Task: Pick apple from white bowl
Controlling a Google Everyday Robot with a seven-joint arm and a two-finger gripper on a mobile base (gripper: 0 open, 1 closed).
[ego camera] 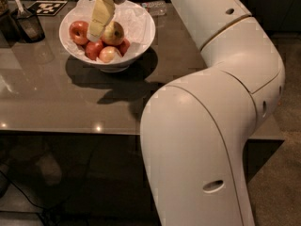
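Desk (56, 98): glossy grey-brown top, dim room behind. White bowl (137, 54) at rear left, lined with crumpled paper (136, 20), presumably to cushion the fruit. Contents: apple (114, 33), largest, yellow-green with blush, centre-right; red apples (79, 31) beside it. Gripper (96, 34): hangs above the bowl, tilted, just left of the apple, likely lining up a grasp; whether its jaws stand open or closed cannot be told. Dark container (29, 26) with utensil, far left. Black-and-white marker tag (47, 7) behind; no legible writing anywhere.
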